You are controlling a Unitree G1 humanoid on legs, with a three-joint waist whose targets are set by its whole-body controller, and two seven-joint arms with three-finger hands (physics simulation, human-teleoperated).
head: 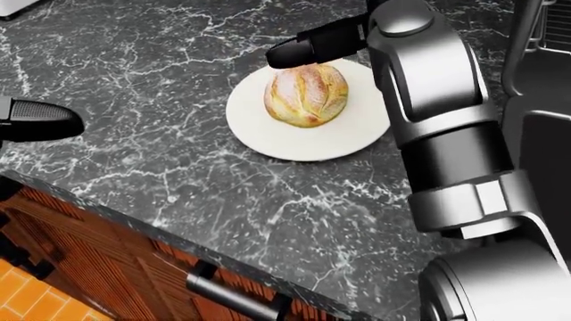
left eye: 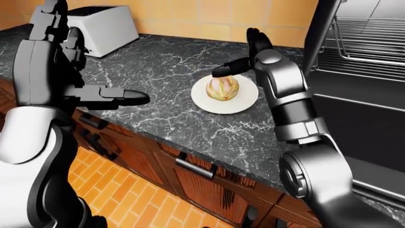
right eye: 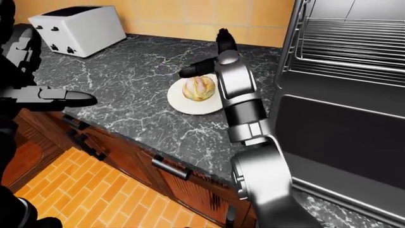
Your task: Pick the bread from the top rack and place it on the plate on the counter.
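Observation:
A round golden bread (head: 305, 95) rests on the white plate (head: 268, 139) on the dark marble counter (head: 160, 73). My right hand (left eye: 243, 53) hovers just above and beyond the bread, open. One black finger (head: 312, 41) stretches over the loaf's top edge without touching it, and the others point up. Far from the plate, my left hand (left eye: 108, 97) hangs over the counter's left part, open and holding nothing, with one finger (head: 35, 120) pointing right.
A white toaster (left eye: 104, 28) stands at the counter's top left. On the right are the wire rack (right eye: 354, 47) and the dark open oven door (right eye: 329, 123). Wooden drawers with a metal handle (head: 227, 294) run under the counter edge.

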